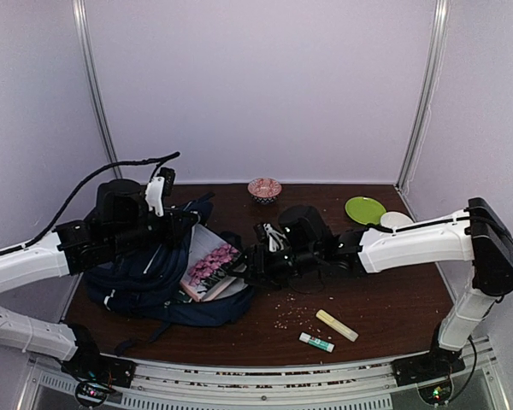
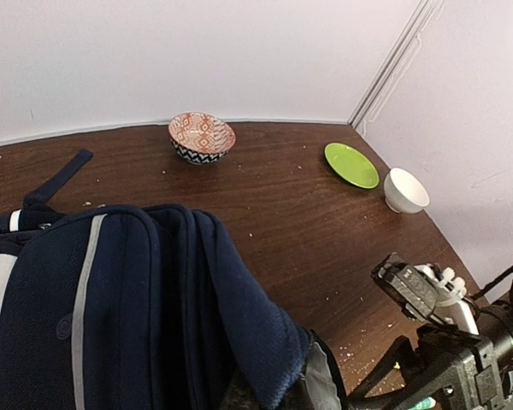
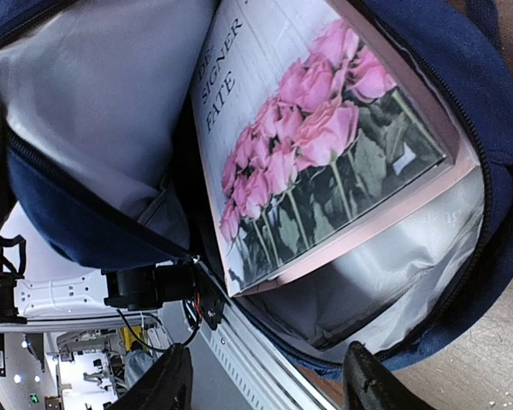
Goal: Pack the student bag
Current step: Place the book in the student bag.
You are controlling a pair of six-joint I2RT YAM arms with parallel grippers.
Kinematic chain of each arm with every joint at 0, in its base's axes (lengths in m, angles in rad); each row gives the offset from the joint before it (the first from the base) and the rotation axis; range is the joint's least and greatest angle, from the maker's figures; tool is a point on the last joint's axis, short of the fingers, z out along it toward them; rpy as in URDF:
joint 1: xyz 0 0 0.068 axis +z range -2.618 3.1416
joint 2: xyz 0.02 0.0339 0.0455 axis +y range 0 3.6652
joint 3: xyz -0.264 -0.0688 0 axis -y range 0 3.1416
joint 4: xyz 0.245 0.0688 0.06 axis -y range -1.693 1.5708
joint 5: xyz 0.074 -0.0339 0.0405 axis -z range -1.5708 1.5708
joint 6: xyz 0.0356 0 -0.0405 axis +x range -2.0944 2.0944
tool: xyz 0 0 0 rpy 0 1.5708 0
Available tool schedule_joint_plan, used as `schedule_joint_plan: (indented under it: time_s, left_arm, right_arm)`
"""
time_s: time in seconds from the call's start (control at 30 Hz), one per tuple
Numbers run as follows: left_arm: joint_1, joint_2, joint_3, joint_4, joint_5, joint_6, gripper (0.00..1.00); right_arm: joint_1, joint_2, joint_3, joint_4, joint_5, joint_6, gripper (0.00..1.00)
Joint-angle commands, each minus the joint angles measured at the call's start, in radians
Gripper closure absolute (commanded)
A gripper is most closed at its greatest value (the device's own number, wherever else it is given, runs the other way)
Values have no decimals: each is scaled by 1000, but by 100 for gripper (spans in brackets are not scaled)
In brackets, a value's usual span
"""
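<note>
The student bag (image 1: 145, 286) lies on the left of the desk (image 1: 393, 299), its mouth open to the right with a rose-covered book (image 1: 210, 265) half inside. The left hand (image 1: 179, 219) is pressed together on the bag's far upper edge. The right hand (image 3: 269, 384) sits at the mouth beside the book, fingers spread, gripping nothing. Near right lie a yellow stick (image 1: 336, 325) and a glue stick (image 1: 316, 342). Far back stand a patterned bowl (image 1: 264, 189), a green plate (image 1: 365, 209) and a white bowl (image 1: 396, 219).

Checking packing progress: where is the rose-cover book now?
Top view, left of centre: the rose-cover book lies inside the open student bag, beside the right hand.
</note>
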Motion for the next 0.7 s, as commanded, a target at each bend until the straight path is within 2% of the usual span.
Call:
schedule_joint_plan:
  time_s: [0.0, 0.23, 0.43, 0.67]
  left_arm:
    - [4, 3, 56, 165, -12, -32, 100]
    - [4, -4, 42, 159, 25, -32, 100]
    - [4, -9, 41, 141, 66, -18, 100]
    - [3, -6, 36, 133, 179, -2, 100]
  right_arm:
    - [-21, 44, -12, 88, 45, 54, 41]
    - [-27, 113, 46, 108, 28, 76, 45]
    - [-27, 184, 111, 83, 12, 81, 52]
    - [-35, 202, 171, 89, 1, 76, 63]
